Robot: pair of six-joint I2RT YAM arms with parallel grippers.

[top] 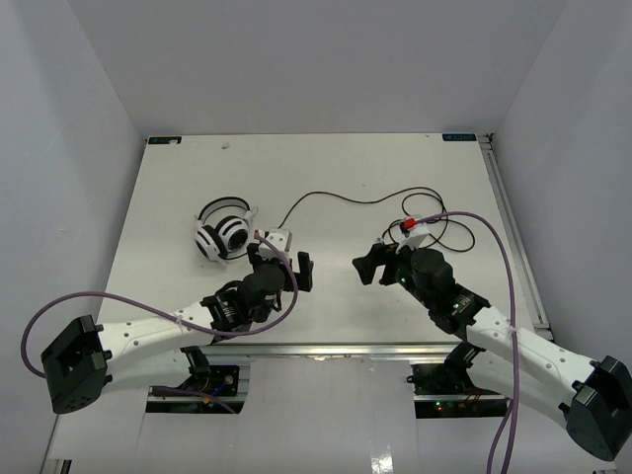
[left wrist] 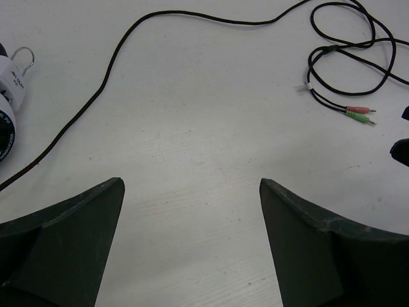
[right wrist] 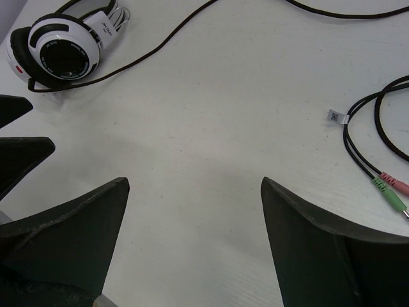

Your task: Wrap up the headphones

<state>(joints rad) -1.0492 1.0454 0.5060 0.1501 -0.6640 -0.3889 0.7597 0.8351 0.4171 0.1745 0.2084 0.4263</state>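
Observation:
The white-and-black headphones (top: 222, 235) lie on the white table left of centre. They also show at the left edge of the left wrist view (left wrist: 6, 105) and at the top left of the right wrist view (right wrist: 61, 51). Their thin dark cord (top: 346, 197) runs right across the table and ends in loose loops with pink and green plugs (left wrist: 359, 115) (right wrist: 390, 185). My left gripper (top: 282, 261) is open and empty just right of the headphones (left wrist: 192, 188). My right gripper (top: 375, 259) is open and empty, facing it, over bare table (right wrist: 195, 185).
Thick purple robot cables (top: 504, 267) arc over both arms. Grey walls enclose the table on three sides, and a metal rail (top: 513, 227) runs along its right edge. The left gripper's fingers (right wrist: 19, 153) show at the left of the right wrist view.

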